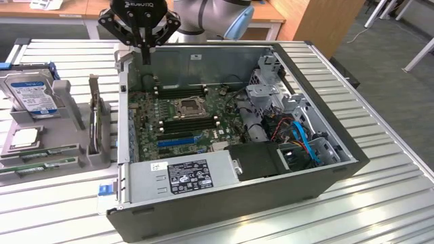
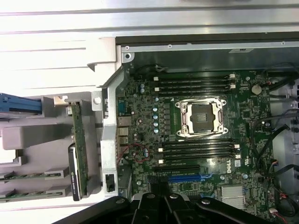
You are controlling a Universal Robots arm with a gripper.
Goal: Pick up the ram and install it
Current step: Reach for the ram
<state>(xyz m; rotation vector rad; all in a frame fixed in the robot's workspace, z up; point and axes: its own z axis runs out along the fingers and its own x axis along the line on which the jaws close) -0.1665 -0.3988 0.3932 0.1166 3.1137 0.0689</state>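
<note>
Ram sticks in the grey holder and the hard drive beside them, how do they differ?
The ram sticks are thin, narrow green boards; the hard drive is a broad silver block with a blue-and-white label. The ram sticks sit low on edge in slots; the hard drive stands propped up, label showing. Both rest in grey holders at the exterior view's left of the computer case.

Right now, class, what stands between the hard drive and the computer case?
In the exterior view, an upright green board in the grey holder stands between them.

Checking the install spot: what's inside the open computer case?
A green motherboard with CPU socket and black memory slots, a labelled power supply, cables. Whatever lies under the power supply is hidden.
</note>
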